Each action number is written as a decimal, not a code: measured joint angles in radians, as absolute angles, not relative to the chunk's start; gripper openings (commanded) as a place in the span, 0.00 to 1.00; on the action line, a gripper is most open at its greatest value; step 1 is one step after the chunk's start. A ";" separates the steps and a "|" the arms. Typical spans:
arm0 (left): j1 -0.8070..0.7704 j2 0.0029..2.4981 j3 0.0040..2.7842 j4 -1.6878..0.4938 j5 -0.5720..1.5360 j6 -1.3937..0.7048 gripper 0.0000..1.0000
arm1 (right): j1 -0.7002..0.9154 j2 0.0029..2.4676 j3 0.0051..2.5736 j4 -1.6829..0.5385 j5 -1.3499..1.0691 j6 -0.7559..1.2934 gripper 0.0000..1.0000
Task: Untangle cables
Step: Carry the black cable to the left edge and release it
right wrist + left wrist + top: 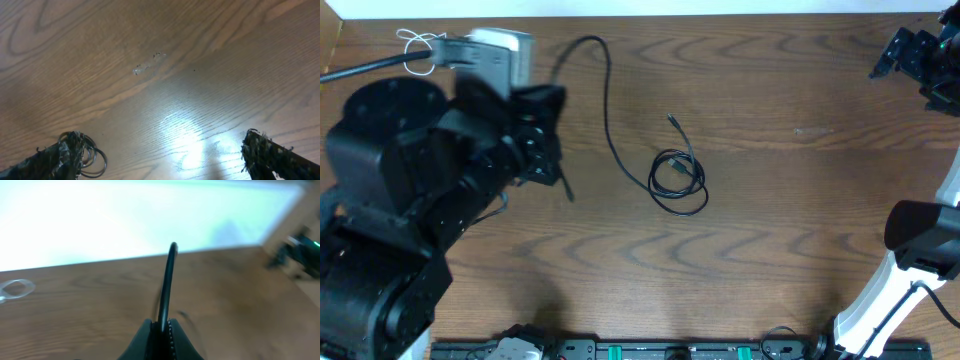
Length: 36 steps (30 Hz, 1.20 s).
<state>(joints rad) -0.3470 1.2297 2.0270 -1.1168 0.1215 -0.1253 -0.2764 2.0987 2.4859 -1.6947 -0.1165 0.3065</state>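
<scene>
Table [770, 260]: wood surface; all the cords lie on it, except the lifted part of the longer black cable.
Left gripper [162, 325]: clamped on the longer black cable, which rises straight out of the closed fingers in the wrist view.
Right gripper [162, 140]: fingers spread wide and holding nothing. It is over bare wood at the far right, well apart from every cord.
Longer black cable [608, 110]: arcs from the left gripper toward the far edge, then runs down into the coil.
Coil [678, 180]: small black loops lying flat mid-table. You cannot tell whether the short black cord is wound into it.
White cable [418, 44]: loose at the far left corner, apart from the black cords.
Plug [673, 119]: free end, just beyond the coil.
Step in hand: judged to be drawing the long cord out of the coil.
Next move: likely needs you to pull left with the left gripper alone.
</scene>
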 measured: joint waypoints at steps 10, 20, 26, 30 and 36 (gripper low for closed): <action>-0.253 1.315 2.027 -1.082 -0.213 -0.208 0.07 | -0.276 2.099 2.486 -1.695 -0.117 0.307 0.99; 0.253 1.531 2.027 -0.938 -0.269 -0.426 0.07 | -0.276 2.099 2.486 -1.695 -0.117 0.307 0.99; 0.487 1.687 2.027 -0.953 -0.284 -0.556 0.12 | -0.276 2.099 2.486 -1.695 -0.117 0.307 0.99; 0.552 1.811 2.027 -0.961 -0.284 -0.599 0.60 | -0.276 2.099 2.486 -1.695 -0.117 0.307 0.99; 0.579 1.975 2.027 -0.977 -0.141 -0.622 0.71 | -0.276 2.099 2.486 -1.695 -0.117 0.307 0.99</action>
